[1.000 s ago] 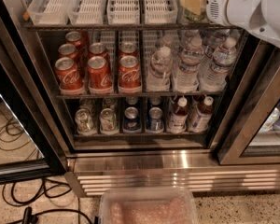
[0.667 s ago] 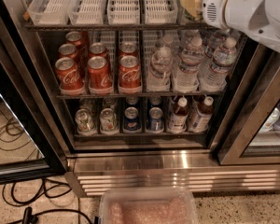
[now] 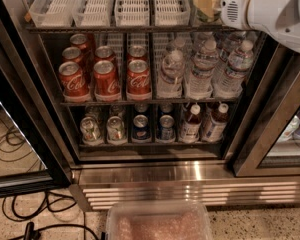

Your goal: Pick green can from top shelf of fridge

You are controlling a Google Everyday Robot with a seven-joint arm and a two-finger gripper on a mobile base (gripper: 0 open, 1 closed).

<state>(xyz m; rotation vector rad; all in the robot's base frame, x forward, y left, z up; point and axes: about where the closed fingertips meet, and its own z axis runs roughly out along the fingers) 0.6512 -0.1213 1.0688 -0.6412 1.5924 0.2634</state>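
Observation:
The fridge (image 3: 190, 171) stands open in front of me, with a stainless frame and a ribbed steel base. Its top shelf (image 3: 110, 28) carries white slotted lane trays. The green can (image 3: 205, 1), pale green-white, stands at the right end of that shelf, partly cut off by the top edge of the view. My gripper (image 3: 221, 5) is at the end of the white arm (image 3: 265, 9) at the top right, right beside the can. The arm's housing hides where the gripper meets the can.
Red cola cans (image 3: 106, 79) and water bottles (image 3: 202, 69) fill the middle rack. Small cans (image 3: 115, 129) and bottles (image 3: 190, 124) fill the bottom rack. The black-edged glass door (image 3: 20, 134) is open at left. Cables (image 3: 35, 214) lie on the floor. A clear tub (image 3: 157, 224) is at the bottom.
The white arm has shifted slightly. Nothing else has moved.

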